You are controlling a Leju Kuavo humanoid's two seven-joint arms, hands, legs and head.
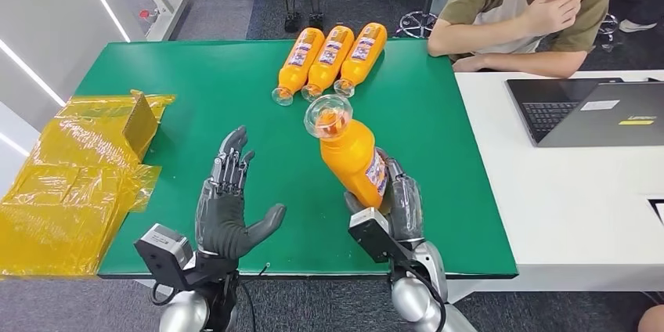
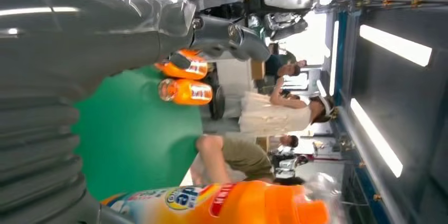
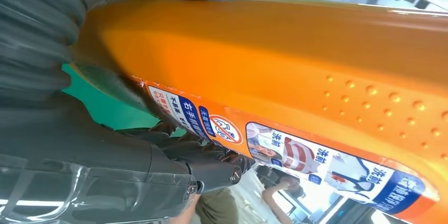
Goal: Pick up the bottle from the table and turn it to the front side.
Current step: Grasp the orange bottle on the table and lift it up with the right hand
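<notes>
My right hand (image 1: 399, 199) grips an orange bottle (image 1: 354, 158) with a clear cap (image 1: 327, 116), lifted off the green table (image 1: 235, 73) and leaning toward the table's far side. The right wrist view shows that bottle (image 3: 274, 76) close up, label with print facing the camera, dark fingers (image 3: 195, 152) wrapped under it. The left wrist view shows the same bottle (image 2: 232, 205) beyond my left hand (image 2: 79, 49). My left hand (image 1: 229, 199) hovers above the table to the left of the bottle, fingers spread, thumb out, holding nothing.
Three more orange bottles (image 1: 329, 58) lie side by side at the table's far middle. Yellow plastic wrapping (image 1: 70, 175) covers the left end. A person (image 1: 532, 11) sits at the far right beside a white desk (image 1: 579, 191) with a laptop (image 1: 595, 109).
</notes>
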